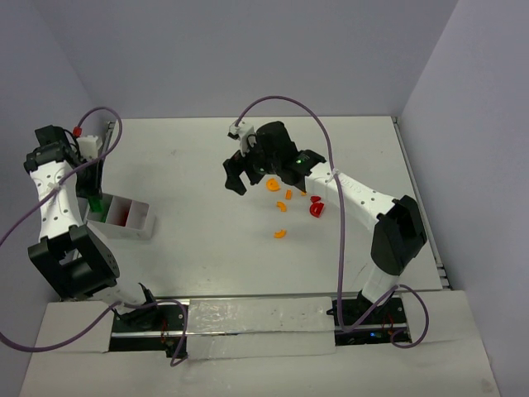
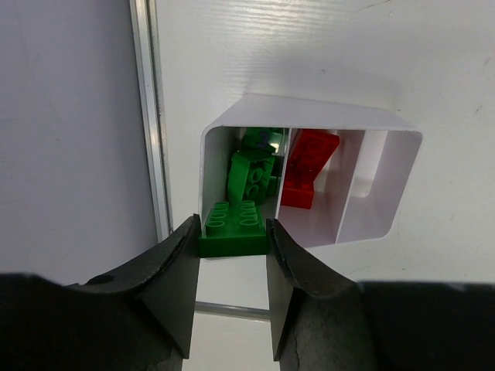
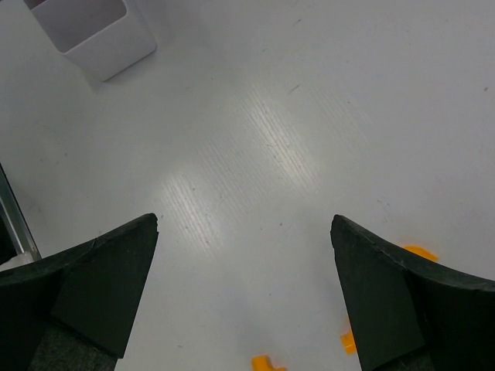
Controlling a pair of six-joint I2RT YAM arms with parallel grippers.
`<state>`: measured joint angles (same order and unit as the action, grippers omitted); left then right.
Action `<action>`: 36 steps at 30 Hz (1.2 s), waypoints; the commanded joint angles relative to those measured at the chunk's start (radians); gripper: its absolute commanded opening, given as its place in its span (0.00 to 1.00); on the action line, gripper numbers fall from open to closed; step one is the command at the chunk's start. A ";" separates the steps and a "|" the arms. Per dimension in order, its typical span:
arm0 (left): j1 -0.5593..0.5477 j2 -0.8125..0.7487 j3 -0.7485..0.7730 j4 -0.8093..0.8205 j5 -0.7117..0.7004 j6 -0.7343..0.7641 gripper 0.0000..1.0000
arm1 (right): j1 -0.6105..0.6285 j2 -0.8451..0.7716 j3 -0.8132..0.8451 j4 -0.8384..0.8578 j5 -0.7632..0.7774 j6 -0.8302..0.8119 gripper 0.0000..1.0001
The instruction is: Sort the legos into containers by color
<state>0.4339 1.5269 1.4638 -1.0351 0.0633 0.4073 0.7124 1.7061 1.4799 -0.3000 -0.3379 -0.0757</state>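
My left gripper (image 2: 232,232) is shut on a green lego block (image 2: 234,226) and holds it over the near end of the leftmost compartment of the white tray (image 2: 402,178). That compartment holds more green pieces (image 2: 251,176). The middle one holds red blocks (image 2: 305,166). The third looks empty. In the top view this gripper (image 1: 93,195) is at the tray's (image 1: 136,228) left end. My right gripper (image 1: 240,179) is open and empty above the table, left of the loose orange half-rings (image 1: 280,233) and red pieces (image 1: 316,208). Its wrist view shows orange bits (image 3: 266,362) below the open jaws.
The table's left edge rail (image 2: 151,116) runs close beside the tray. Loose orange pieces (image 1: 273,187) lie under the right arm's wrist. The tray's corner shows at the top left of the right wrist view (image 3: 93,39). Grey walls surround the table.
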 commanded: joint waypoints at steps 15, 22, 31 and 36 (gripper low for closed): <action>0.007 -0.007 0.091 -0.023 0.087 -0.002 0.84 | -0.013 0.000 0.014 0.009 -0.010 0.014 1.00; -0.114 -0.037 0.345 -0.036 0.187 -0.059 0.99 | -0.070 -0.044 -0.024 -0.049 -0.004 0.023 1.00; -0.553 -0.171 0.171 0.231 -0.015 -0.179 0.99 | -0.296 -0.151 -0.192 -0.190 0.129 -0.041 0.99; -0.670 -0.199 0.069 0.390 -0.125 -0.237 0.99 | -0.383 -0.126 -0.258 -0.260 0.220 -0.064 0.89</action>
<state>-0.1768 1.3582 1.5791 -0.8285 0.0469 0.2425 0.3590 1.6138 1.2696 -0.4922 -0.2011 -0.1010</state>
